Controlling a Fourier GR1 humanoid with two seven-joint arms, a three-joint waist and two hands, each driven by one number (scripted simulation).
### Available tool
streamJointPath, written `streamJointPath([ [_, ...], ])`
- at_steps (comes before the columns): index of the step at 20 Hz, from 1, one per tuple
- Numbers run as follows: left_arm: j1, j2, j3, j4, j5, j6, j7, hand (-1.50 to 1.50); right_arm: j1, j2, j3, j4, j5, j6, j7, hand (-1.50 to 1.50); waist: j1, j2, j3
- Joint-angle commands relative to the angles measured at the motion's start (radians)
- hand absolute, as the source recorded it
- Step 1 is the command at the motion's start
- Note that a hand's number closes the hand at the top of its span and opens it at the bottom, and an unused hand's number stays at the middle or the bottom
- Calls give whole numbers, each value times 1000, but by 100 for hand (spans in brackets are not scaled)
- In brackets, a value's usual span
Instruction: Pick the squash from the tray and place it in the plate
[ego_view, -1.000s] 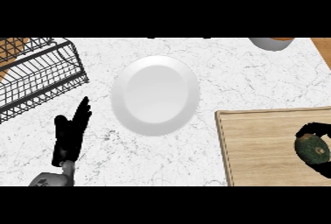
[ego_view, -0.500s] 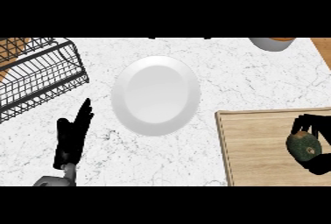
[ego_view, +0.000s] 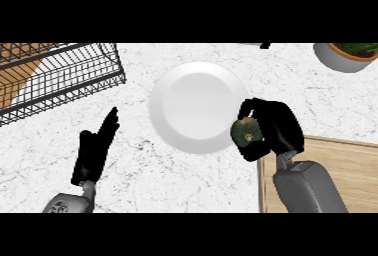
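A dark green squash (ego_view: 246, 132) sits in my right hand (ego_view: 272, 126), whose fingers curl round it. The hand holds it at the right rim of the white plate (ego_view: 193, 106), above the counter and just left of the wooden tray (ego_view: 339, 167). The squash is partly hidden by the fingers. My left hand (ego_view: 94, 150) rests open on the marble counter left of the plate, fingers straight and pointing up.
A black wire rack (ego_view: 55, 77) stands at the upper left over a wooden surface. A pot with a green plant (ego_view: 351, 55) sits at the upper right corner. Bare marble counter lies below the plate.
My right hand has lifted the squash off the tray and carried it left to the plate's right rim. The view has shifted left. The left hand stays still.
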Motion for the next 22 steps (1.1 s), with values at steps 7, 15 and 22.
streamJointPath([
  [7,-28,-7,-4,26,2,-11,19,0,-398,80,224,67,215,-260,582,150,7,-6,2],
  [15,-57,-22,7,49,-21,21,13,0,-611,81,386,297,168,-384,1002,150,-29,2,5],
  [22,-73,-19,32,48,-21,36,31,0,-713,81,336,531,78,-489,961,150,-56,8,7],
])
